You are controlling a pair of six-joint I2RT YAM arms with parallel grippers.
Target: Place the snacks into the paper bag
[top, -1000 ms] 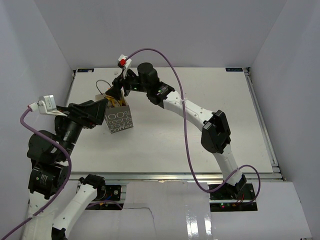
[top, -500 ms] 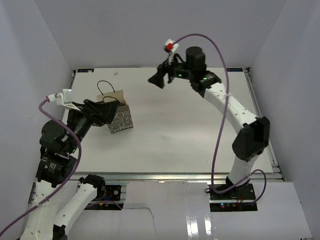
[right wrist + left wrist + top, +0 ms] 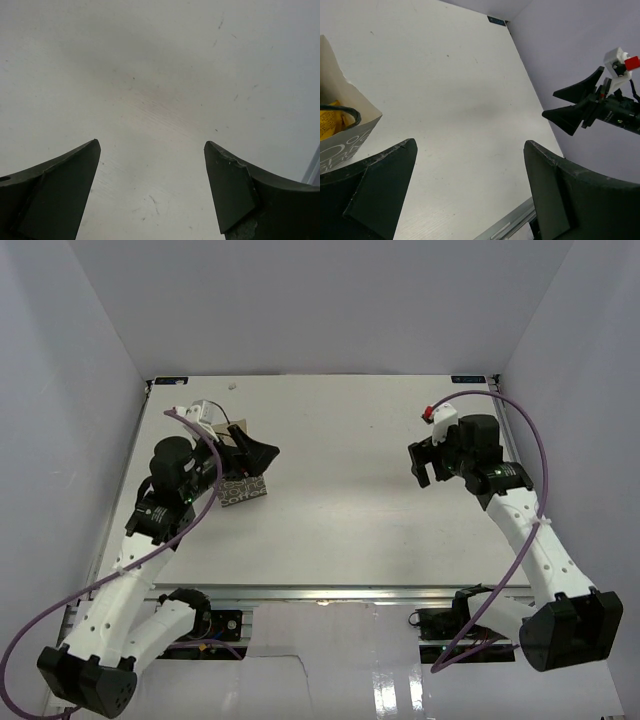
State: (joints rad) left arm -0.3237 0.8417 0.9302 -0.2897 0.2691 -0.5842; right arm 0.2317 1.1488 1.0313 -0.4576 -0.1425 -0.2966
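Note:
The paper bag [image 3: 243, 491] stands at the table's left, grey-brown with pale lettering. In the left wrist view its pale inner wall [image 3: 350, 107] shows at the left edge, with a yellow snack [image 3: 329, 124] inside under a black cord handle [image 3: 347, 112]. My left gripper [image 3: 264, 454] hangs open just above the bag's right side, pointing right, nothing between its fingers [image 3: 395, 170]. My right gripper [image 3: 421, 465] is open and empty over bare table at the right, far from the bag; the left wrist view shows it too [image 3: 572, 102]. Other snacks are out of view.
White walls close the table in on three sides. A metal rail [image 3: 350, 591] runs along the near edge, and another rail [image 3: 520, 475] along the right edge. The right wrist view holds only the white tabletop [image 3: 160, 75].
My right arm has drawn back from above the bag to the table's right side, its jaws opening wider. My left arm has swung in, bringing its open gripper over the bag's right side.

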